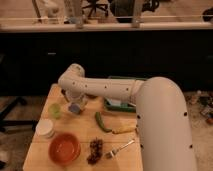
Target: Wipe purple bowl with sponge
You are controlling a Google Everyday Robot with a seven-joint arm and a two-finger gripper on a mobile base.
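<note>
While its arm hides the bowl, the tool [76, 104] grips the sponge [75, 108].

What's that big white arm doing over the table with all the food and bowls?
The robot's white arm reaches across the wooden table, its claw down at the far left part, right by a blue-grey sponge. The purple bowl it is meant to wipe is hidden behind the arm. An orange bowl sits untouched near the front.

Gripper [76, 102] low over the sponge [75, 108], arm [107, 89] spanning the surface [39, 150], pepper [102, 122] and orange bowl [65, 148] crowding the front
</note>
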